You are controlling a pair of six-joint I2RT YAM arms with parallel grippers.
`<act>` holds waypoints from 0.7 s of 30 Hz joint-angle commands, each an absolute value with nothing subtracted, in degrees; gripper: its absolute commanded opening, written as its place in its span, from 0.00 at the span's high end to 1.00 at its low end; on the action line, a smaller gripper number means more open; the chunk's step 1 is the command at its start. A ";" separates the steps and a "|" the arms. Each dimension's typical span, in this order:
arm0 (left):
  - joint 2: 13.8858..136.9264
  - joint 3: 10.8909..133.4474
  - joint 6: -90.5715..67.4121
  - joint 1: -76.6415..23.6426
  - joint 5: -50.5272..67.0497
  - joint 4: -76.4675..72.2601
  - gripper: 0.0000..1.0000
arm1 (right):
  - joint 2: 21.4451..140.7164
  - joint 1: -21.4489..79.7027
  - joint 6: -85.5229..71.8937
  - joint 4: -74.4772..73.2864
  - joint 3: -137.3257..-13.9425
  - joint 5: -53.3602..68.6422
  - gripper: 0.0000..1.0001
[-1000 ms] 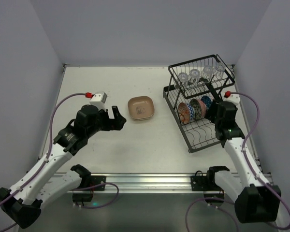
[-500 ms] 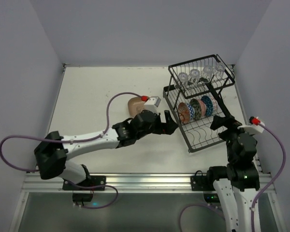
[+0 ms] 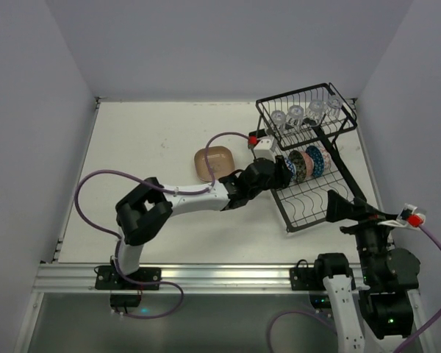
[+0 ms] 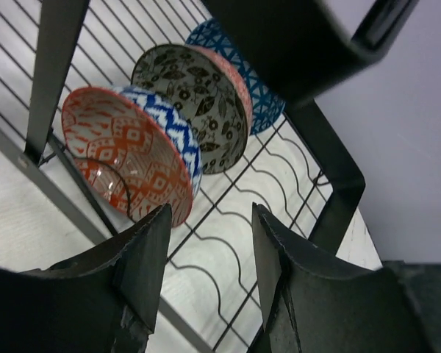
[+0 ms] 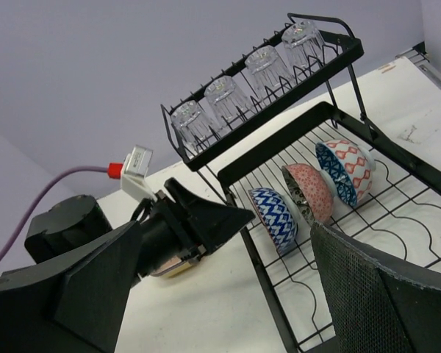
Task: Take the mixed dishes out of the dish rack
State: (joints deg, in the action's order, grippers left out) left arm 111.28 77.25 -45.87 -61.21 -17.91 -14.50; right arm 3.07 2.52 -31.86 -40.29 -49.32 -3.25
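Dish rack (image 4: 338, 176) was black-coated metal wire, smooth and semi-matt; patterned bowls (image 4: 125, 154) just ahead of the left gripper (image 4: 209, 213) were glossy glazed ceramic; cups (image 5: 222, 94) above it were clear shiny glass; its fingers (image 4: 143, 265) were matt black plastic; the table (image 4: 15, 206) was matt white

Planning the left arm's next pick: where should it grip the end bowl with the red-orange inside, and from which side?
Probably take the red-orange bowl by its near rim, from the front side: one of the fingers in its open face, one on the blue zigzag back. It stands on edge in the dish rack, the floral bowl close behind.
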 commanded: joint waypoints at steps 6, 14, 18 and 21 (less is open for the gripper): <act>119.95 89.90 -44.99 -61.08 -25.22 -10.65 0.49 | 1.41 3.07 -29.18 -42.19 -51.94 -1.23 0.01; 123.31 93.43 -47.02 -59.94 -27.69 -6.68 0.52 | 1.14 4.30 -28.57 -41.66 -51.42 -1.49 0.01; 122.52 92.38 -47.46 -60.03 -27.69 -6.50 0.53 | 0.97 4.48 -28.30 -41.22 -50.89 -2.02 0.01; 121.64 90.71 -47.72 -60.29 -28.21 -7.56 0.53 | 0.97 4.57 -28.30 -40.96 -50.36 -1.67 0.01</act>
State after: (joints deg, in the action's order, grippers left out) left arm 121.91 91.70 -46.04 -60.82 -26.00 -9.37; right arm 1.67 4.23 -29.50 -42.24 -50.33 -2.17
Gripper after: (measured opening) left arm 0.472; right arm 0.989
